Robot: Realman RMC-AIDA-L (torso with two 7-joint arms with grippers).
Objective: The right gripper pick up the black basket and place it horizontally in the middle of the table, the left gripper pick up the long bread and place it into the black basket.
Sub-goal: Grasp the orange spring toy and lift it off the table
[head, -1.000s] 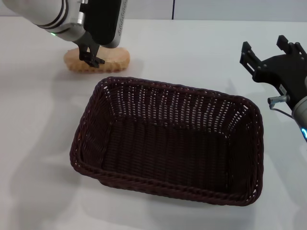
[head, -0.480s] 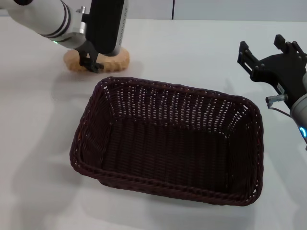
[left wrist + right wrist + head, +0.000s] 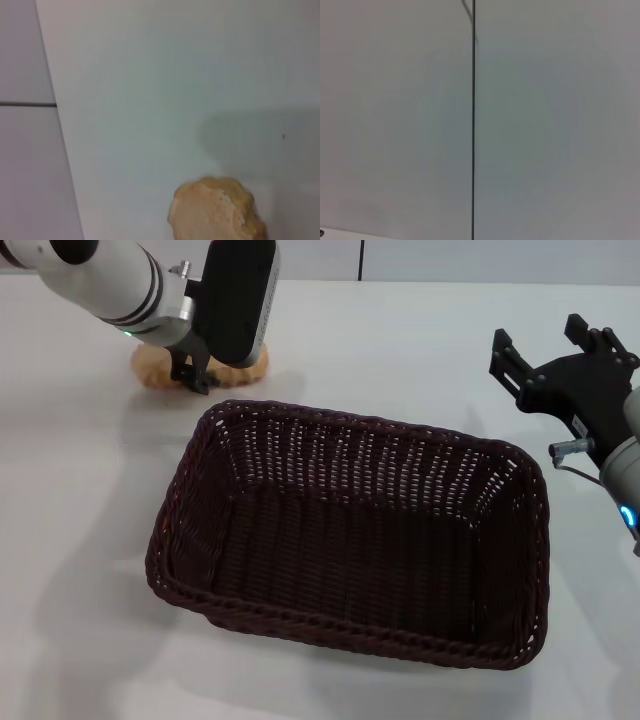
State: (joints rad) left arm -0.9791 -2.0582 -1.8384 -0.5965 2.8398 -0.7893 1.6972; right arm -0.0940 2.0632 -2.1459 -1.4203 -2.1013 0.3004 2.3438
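The basket [image 3: 350,540] fills the middle of the table [image 3: 400,350], its open top unobstructed from above, with nothing inside it. Bare tabletop lies along its left side and in front of it. At the far left corner, the left gripper [image 3: 195,375] stands low over the bread [image 3: 160,370], covering most of the loaf from above; only its ends show. The right gripper [image 3: 545,350], fingers spread, hangs beside the basket's right far corner, narrowing the passage there. Between the two grippers the far tabletop lies bare.
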